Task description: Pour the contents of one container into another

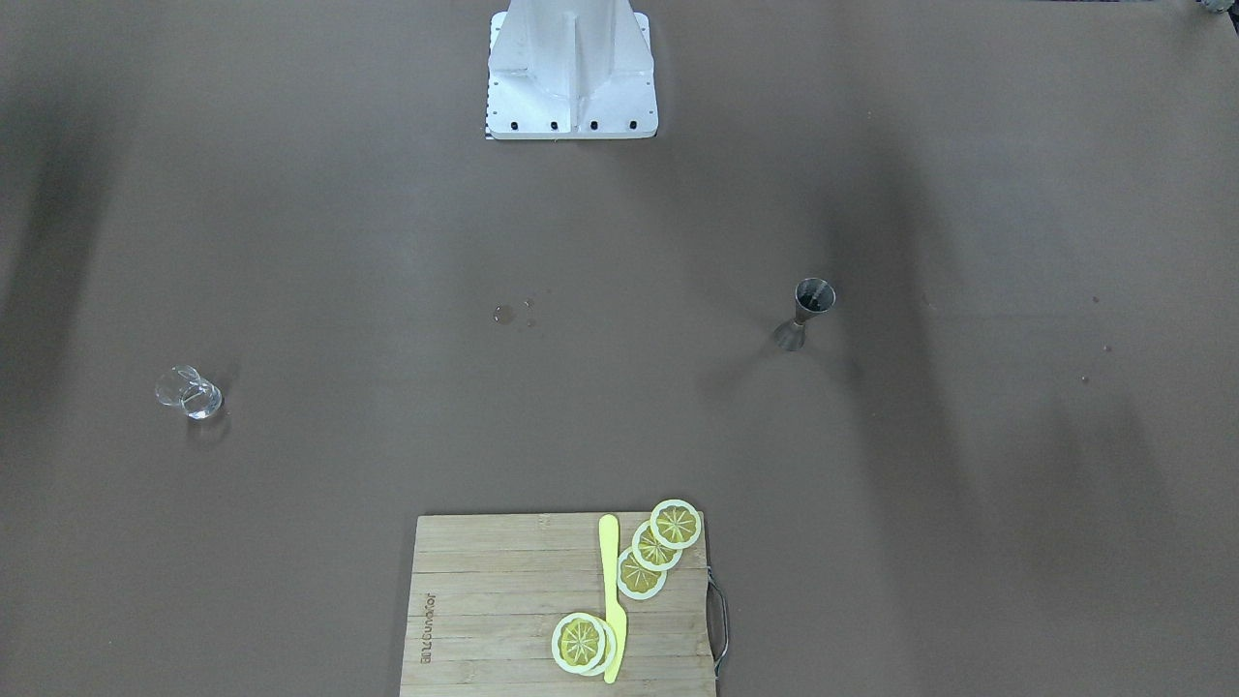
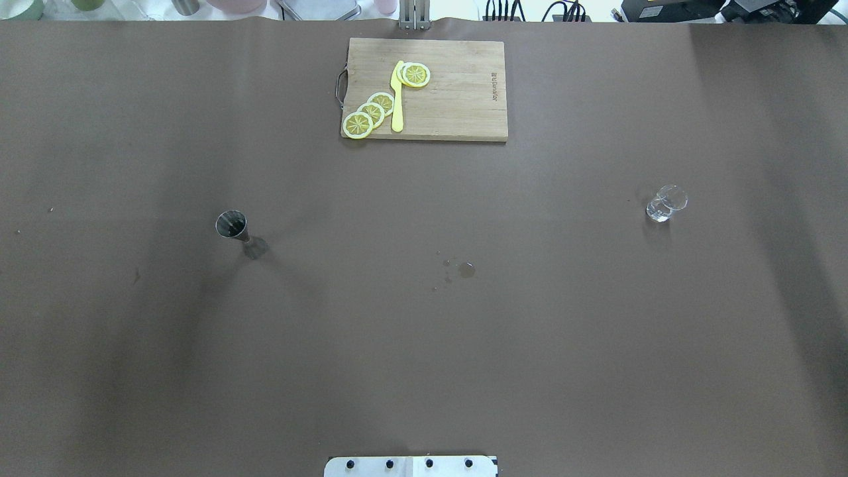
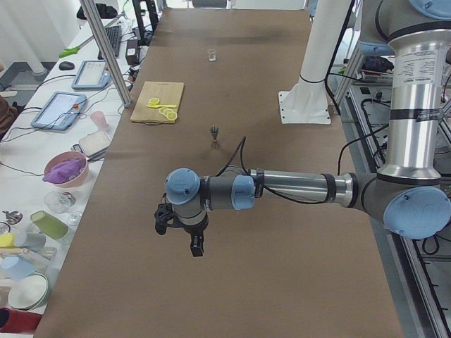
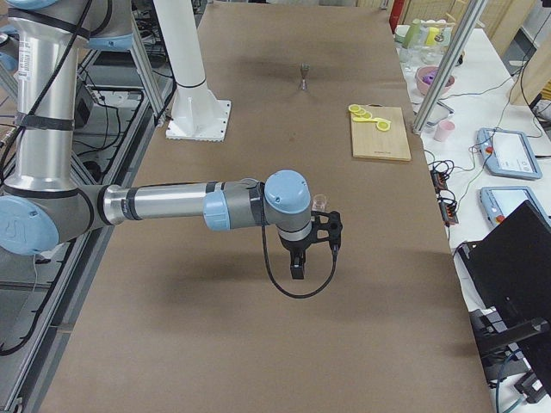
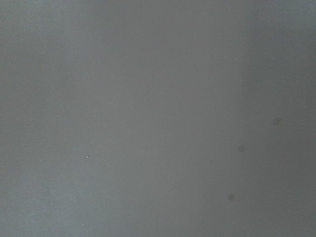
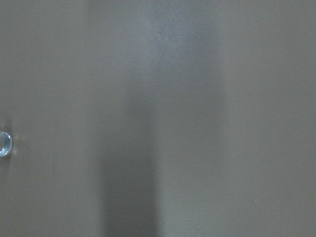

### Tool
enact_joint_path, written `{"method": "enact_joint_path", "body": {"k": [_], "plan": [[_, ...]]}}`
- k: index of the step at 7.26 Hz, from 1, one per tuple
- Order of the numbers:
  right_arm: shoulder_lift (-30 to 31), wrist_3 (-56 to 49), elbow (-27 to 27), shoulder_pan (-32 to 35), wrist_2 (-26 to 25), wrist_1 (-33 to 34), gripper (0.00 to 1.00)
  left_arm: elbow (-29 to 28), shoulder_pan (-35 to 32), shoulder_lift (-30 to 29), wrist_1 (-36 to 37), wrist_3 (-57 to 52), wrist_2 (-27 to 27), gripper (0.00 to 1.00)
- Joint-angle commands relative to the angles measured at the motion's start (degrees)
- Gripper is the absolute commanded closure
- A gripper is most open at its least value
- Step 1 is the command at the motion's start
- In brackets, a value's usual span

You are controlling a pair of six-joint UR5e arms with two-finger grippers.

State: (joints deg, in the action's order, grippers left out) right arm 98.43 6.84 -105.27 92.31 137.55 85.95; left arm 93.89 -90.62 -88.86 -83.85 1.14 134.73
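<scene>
On the brown table (image 2: 424, 344), you see the steel jigger (image 2: 232, 225) upright at robot's left, the clear glass (image 2: 666, 203) well apart at right. Left gripper (image 3: 196, 248) & right gripper (image 4: 297, 270) hover over the table; can't tell whether either is open or closed.

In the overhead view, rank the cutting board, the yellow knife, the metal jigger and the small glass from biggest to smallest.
1. cutting board
2. yellow knife
3. metal jigger and small glass: too alike to rank.
</scene>
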Motion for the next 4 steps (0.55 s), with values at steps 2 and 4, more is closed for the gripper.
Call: {"method": "enact_joint_path", "body": {"k": [2,4], "plan": [[-0.2,0.1,-0.1,-0.2,3.2,0.0,0.0,0.0,0.0,0.0,-0.1,0.0,0.0,0.02],[-1.5,0.0,-0.4,-0.6,3.9,-0.9,0.0,0.0,0.0,0.0,0.0,0.0,0.0,0.02]]}}
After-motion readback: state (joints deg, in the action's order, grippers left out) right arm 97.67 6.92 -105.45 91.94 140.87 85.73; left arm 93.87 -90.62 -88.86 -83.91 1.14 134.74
